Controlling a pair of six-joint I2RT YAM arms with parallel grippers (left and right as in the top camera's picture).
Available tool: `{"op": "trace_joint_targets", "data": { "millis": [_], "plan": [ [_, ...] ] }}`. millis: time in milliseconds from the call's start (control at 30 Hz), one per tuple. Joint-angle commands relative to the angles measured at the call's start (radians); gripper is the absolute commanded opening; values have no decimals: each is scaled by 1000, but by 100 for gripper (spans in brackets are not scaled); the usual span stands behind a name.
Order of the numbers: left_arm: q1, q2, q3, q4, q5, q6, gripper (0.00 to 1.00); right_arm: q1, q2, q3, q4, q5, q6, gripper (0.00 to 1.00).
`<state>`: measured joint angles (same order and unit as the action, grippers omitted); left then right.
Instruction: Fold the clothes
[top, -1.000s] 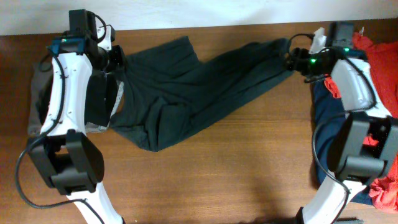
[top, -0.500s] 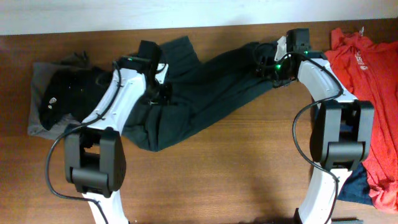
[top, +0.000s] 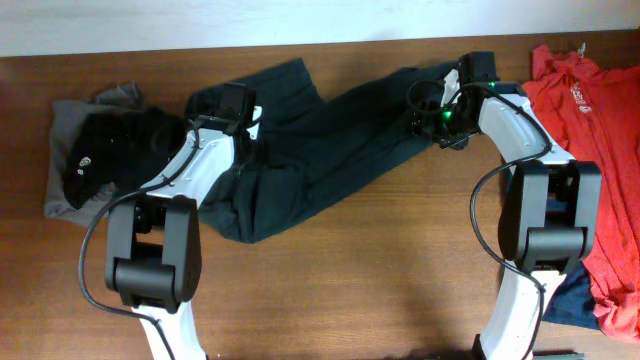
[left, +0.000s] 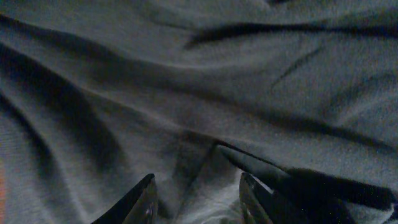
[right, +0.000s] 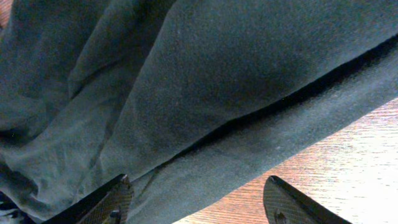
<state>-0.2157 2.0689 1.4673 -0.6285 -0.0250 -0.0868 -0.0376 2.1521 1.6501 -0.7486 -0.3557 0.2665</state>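
The dark green-black T-shirt (top: 330, 140) lies crumpled across the back of the wooden table (top: 380, 280), its folds running from upper right to lower left. My left gripper (top: 252, 152) is down on the shirt's left half. In the left wrist view the left gripper (left: 198, 177) has its jaws apart, with wrinkled cloth (left: 186, 74) lying between and under them. My right gripper (top: 432, 112) is over the shirt's right end. In the right wrist view it (right: 198, 178) stands wide open, straddling the shirt's edge (right: 205, 74) and bare wood (right: 348, 155). No lettering shows on the shirt.
A black garment (top: 115, 150) lies on a grey one (top: 65, 195) at the left edge. A red garment (top: 585, 110) is spread along the right edge, with a navy one (top: 565, 300) below it beside the right arm's base.
The left arm swung from above the black and grey pile rightward onto the shirt. The right arm moved left off the red garment to the shirt's right end. The shirt has hardly shifted.
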Motion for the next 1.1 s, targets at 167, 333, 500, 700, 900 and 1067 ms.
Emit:
{"op": "trace_joint_targets", "data": {
  "millis": [167, 333, 500, 700, 900, 1067],
  "plan": [
    [10, 62, -5, -55, 201, 12, 1, -3, -2, 0, 1, 1, 8, 72],
    [29, -13, 148, -257, 201, -14, 1, -4, -2, 0, 4, 2, 0, 71],
    [29, -186, 266, -421, 157, -13, 1, -5, -2, 0, 3, 2, 0, 71],
    [28, -375, 270, -622, 122, -13, 1, -66, -9, 0, -14, -9, -28, 67],
    [17, -405, 269, -806, 122, -14, 1, -112, -25, 1, -80, -189, -187, 66],
    [16, -405, 269, -754, 122, -14, 0, -49, -19, -4, -94, -161, -189, 67]
  ]
}}
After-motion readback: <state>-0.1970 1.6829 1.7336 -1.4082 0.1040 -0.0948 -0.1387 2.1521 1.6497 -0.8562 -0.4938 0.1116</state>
